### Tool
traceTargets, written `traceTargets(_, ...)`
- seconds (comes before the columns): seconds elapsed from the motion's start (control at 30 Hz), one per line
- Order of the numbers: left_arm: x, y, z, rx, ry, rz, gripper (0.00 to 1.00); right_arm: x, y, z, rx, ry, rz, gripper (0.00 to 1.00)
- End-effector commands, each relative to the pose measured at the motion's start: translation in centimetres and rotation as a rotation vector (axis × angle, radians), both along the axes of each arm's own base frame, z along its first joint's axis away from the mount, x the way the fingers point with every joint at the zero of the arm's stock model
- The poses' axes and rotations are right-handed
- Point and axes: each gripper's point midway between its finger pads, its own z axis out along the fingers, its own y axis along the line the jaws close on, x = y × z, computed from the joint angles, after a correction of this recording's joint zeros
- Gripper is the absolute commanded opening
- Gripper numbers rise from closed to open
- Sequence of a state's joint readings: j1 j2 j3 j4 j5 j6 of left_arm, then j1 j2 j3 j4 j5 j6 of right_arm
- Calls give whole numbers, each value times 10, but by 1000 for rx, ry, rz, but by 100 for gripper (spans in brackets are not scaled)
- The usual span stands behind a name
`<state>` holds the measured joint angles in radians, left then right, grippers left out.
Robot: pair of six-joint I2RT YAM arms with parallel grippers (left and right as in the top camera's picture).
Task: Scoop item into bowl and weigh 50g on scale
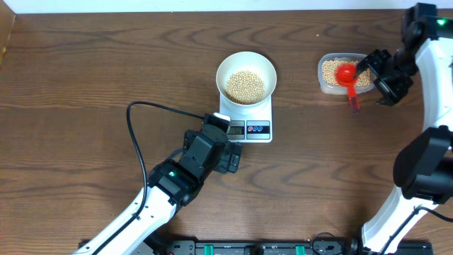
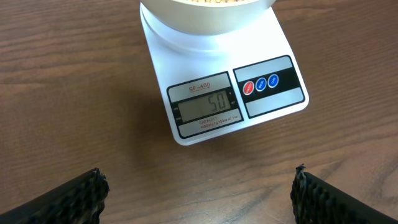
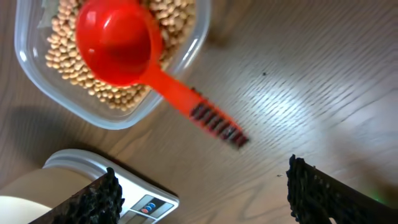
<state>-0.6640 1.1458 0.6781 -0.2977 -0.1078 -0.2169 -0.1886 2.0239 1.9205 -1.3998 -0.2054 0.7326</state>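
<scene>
The beans (image 1: 245, 86) lie heaped in the white bowl (image 1: 245, 58), covering its bottom. The bowl stands on the far end of the scale (image 1: 259, 113), about mid-table and a little toward the far edge. The scale's display (image 2: 208, 109) faces the near edge and reads 50, with three round buttons (image 2: 260, 83) to its right, one red and two blue.

My left pincer (image 1: 231, 153) hangs just off the scale's near left corner, pointing at it. Its fingers (image 2: 87, 193) are spread wide and nothing is between them.

More beans fill the clear tub (image 1: 323, 83), which sits toward the right end of the table (image 1: 85, 64), well apart from the scale. The red scoop (image 1: 346, 74) rests with its cup on those beans. Its handle runs out over the tub's rim toward the near edge, and the ribbed end looks blurred from my wrist.

My right pincer (image 1: 373, 71) is just beside the tub on its right. Its fingers (image 3: 99, 196) are spread apart, off the scoop and gripping nothing.
</scene>
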Motion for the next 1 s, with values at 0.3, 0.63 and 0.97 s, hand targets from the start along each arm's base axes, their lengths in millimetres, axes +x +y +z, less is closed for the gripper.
traceTargets(0.3,0,2,-2,6,2,10,96,-8,-23,55,-66,-193,147,78)
traceTargets(0.63,0,2,-2,6,2,10,96,-66,-2,195,-194,-579,179,99)
traceTargets(0.97,0,2,-2,6,2,10,96,-147,19,279,-286,-869,167,99)
